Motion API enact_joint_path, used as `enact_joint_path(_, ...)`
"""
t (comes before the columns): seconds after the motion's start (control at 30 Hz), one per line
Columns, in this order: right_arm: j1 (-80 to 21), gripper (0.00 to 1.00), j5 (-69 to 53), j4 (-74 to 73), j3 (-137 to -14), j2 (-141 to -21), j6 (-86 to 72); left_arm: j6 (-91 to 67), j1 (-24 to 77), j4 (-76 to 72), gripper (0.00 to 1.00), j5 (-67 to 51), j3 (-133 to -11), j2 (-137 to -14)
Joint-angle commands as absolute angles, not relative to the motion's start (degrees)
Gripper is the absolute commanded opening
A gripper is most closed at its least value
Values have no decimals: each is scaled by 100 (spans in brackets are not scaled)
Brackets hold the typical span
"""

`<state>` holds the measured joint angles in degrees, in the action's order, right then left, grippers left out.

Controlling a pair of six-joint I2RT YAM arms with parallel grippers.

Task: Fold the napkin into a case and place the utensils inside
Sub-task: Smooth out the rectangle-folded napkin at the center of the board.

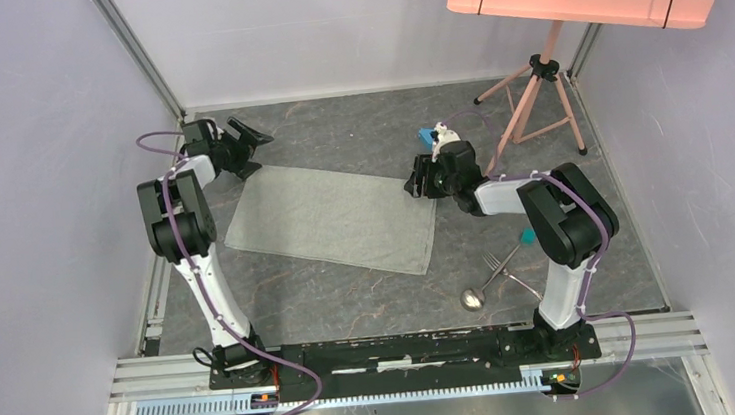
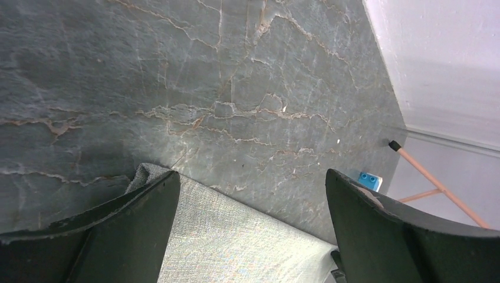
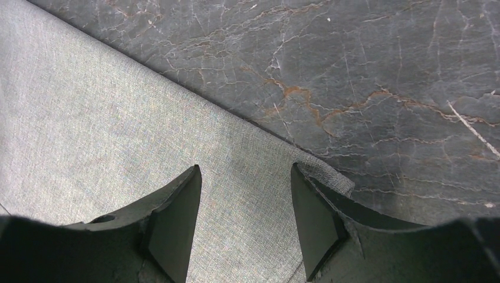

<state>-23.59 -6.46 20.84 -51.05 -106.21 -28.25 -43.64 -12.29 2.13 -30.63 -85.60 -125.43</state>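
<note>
near right arm base (image 1: 557, 323), fork (image 1: 494, 260), spoon (image 1: 472, 299): overhead view only.

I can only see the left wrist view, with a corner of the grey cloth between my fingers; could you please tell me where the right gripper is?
Observer: The right gripper is at the napkin's far right corner, jaws apart above the cloth edge.
Operator: Thank you. Is the napkin folded yet?
Observer: Yes; the top view shows it folded in half as one rectangle.
Operator: And where are the utensils, please?
Observer: The fork and spoon lie together on the table, clear of the cloth, off the napkin's near right corner.
</note>
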Motion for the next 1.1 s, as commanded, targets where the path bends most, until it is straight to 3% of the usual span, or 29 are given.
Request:
enact_joint_path(0.0,-2319,63,-723,1950,-5228,-10815,-2766,-3794,-1217,354,100,-2982,-8706,-11989)
enact_joint_path(0.27,-2319,63,-857,2031,-5195,-10809,-2737,-4214,-1042,-153,100,-3115,-7740,-11218)
enact_joint_path(0.8,-2318,64,-775,1686,-5463,-10961,-2637,-4005,-1669,1081,100,-2386,-8145,-12504)
enact_joint_path(0.93,-2320,68,-813,1562,-5704,-11086,-2466,-3948,-1529,1213,100,-2156,-8009,-11989)
enact_joint_path(1.07,-2424,74,-279,565,-6244,-10977,-1932,-3616,-1060,1912,100,-1127,-8133,-10905)
